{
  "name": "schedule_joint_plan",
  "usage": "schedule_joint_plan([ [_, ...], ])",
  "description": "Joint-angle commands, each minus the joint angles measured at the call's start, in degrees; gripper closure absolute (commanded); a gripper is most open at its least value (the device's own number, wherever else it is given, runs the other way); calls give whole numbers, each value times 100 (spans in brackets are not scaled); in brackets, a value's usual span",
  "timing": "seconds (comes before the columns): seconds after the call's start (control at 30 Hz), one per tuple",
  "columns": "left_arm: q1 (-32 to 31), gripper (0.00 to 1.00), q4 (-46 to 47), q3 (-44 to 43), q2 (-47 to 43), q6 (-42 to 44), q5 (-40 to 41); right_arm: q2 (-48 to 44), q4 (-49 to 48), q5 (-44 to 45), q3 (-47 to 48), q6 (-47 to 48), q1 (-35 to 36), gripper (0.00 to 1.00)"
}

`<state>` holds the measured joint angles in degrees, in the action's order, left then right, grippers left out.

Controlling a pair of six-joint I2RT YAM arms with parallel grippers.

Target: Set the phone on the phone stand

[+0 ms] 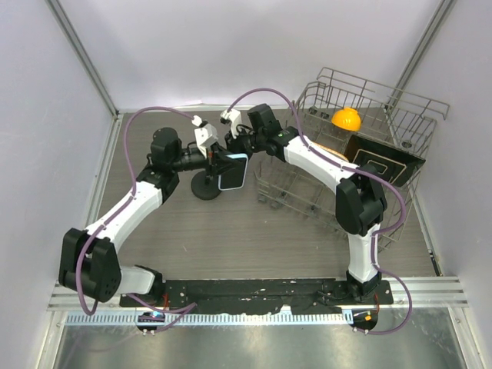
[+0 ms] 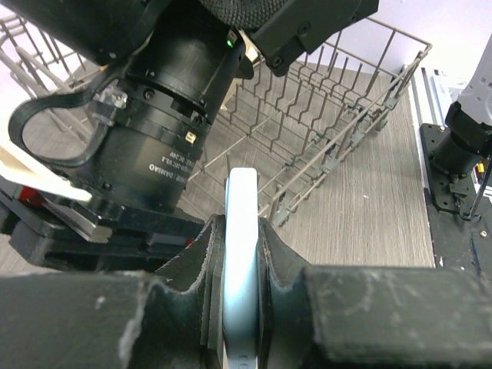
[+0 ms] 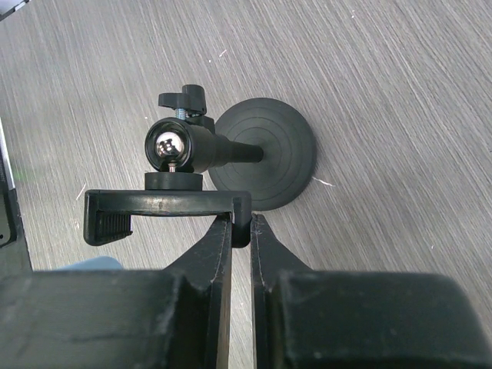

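Observation:
The phone [image 1: 232,171], dark-screened with a light blue case edge, hangs above the table at centre. My left gripper [image 2: 241,227] is shut on it. In the left wrist view the phone [image 2: 241,196] stands edge-on between the jaws. The phone stand [image 1: 206,189] is just left of the phone, its round black base on the table. In the right wrist view I look down on the phone stand [image 3: 265,154], with its disc base, ball joint and clamp bar. My right gripper [image 3: 241,223] is shut on the right end of that clamp bar.
A wire dish rack [image 1: 346,154] fills the right half of the table, close behind the phone in the left wrist view [image 2: 323,115]. An orange object [image 1: 346,119] and a dark board with a white outline [image 1: 380,163] sit in it.

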<state>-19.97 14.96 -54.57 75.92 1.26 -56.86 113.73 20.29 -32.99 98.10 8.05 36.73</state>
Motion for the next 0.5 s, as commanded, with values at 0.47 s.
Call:
schedule_joint_plan([
  [0.47, 265, 100, 2336, -265, 898, -864, -738, 281, 449, -726, 315, 91, -43, 99],
])
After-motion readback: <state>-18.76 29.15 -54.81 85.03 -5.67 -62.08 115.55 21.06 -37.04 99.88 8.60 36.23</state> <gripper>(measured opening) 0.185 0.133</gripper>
